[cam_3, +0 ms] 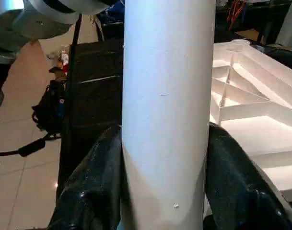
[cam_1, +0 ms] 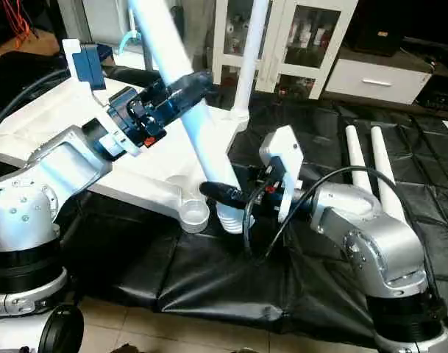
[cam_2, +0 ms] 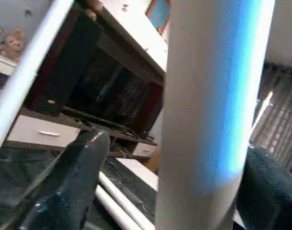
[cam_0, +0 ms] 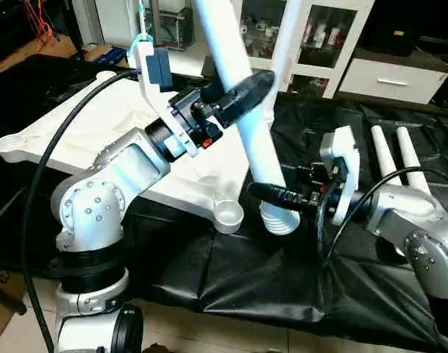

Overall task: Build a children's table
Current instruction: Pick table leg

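Right jaws clamp low on a tilted white leg, its ribbed end above the black mat beside a corner socket of the upturned tabletop. Left jaws straddle it higher, spread wide; contact unclear. Two spare legs lie at the mat's right.

I see my right gripper clamped on the lower end of a tilted white leg, just right of the table top's near corner socket. My left gripper brackets the same leg higher up. Another leg stands upright at the top's far corner, and two spare legs lie side by side on the black mat to the right.
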